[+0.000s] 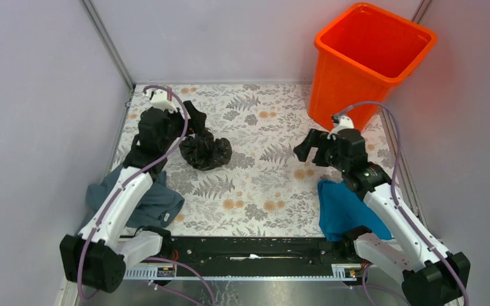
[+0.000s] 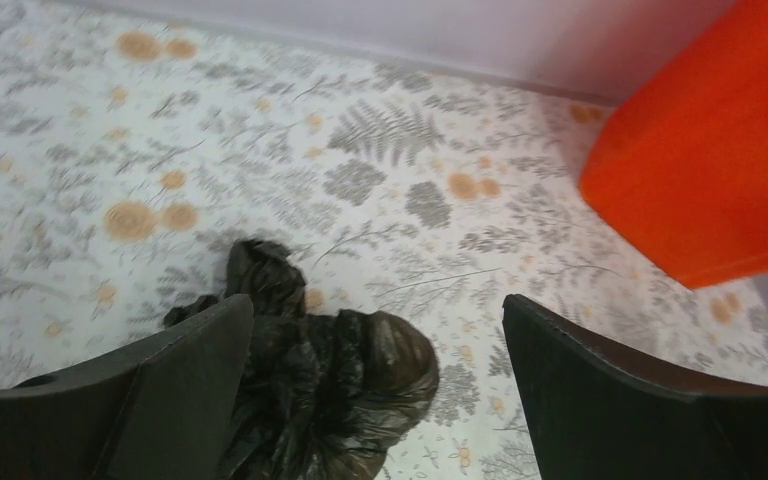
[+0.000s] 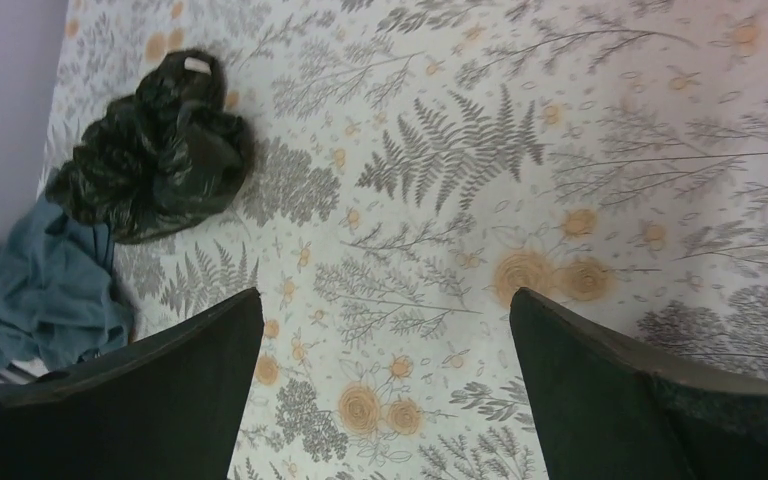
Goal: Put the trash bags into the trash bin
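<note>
The black trash bag [image 1: 205,152] lay crumpled in a glossy heap on the flowered table [image 1: 261,185], left of the middle, outside the bin [image 1: 351,83] and well apart from it. The bin, bright orange with a rolled rim, stood upright at the far right corner. The left hand [image 1: 189,121] hung just over the far left edge of the heap with its two dark fingers spread wide and nothing between them but air; from its own camera the bag [image 2: 340,380] sat low between the fingers, hard against the left one [image 2: 190,390], though I could not tell whether it touched. A side of the bin [image 2: 710,160] filled the upper right of that view. The right hand [image 1: 309,148] was also wide open and held nothing, poised above the table near the foot of the bin and turned toward the bag. From the right wrist the bag [image 3: 155,165] showed a small pale tag near its top, too small to read. A grey-blue cloth [image 1: 156,204] lay bunched under the left arm at the near left, and a teal cloth [image 1: 344,210] lay by the right arm at the near right. I could make out no other writing or brand on anything.
</note>
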You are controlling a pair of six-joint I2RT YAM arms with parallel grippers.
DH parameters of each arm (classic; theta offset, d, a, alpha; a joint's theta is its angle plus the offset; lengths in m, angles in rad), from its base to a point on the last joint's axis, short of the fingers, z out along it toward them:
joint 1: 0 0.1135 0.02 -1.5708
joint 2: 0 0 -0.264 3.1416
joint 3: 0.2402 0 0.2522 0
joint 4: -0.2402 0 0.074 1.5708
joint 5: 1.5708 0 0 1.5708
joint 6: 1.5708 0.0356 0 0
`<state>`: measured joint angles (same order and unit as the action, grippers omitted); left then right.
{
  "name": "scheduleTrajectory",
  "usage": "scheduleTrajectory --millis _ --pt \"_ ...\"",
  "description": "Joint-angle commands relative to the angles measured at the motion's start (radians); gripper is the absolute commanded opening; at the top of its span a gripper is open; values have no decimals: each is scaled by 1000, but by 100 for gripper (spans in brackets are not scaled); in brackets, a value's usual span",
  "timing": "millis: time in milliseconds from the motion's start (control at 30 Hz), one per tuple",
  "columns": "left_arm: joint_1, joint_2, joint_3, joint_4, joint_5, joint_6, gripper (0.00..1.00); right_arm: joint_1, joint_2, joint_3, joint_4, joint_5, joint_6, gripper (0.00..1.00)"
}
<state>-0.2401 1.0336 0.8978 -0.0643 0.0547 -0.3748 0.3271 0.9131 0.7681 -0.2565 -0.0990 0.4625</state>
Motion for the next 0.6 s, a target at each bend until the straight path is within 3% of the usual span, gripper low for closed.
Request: scheduleTrajectory --millis 0,333,567 --pt "8 95 98 -145 -182 -40 99 107 48 60 20 108 18 100" --pt "32 378 267 -389 -246 -105 99 212 158 62 28 58 52 100" --pt "40 615 370 -502 -30 -75 99 242 157 60 31 50 54 100"
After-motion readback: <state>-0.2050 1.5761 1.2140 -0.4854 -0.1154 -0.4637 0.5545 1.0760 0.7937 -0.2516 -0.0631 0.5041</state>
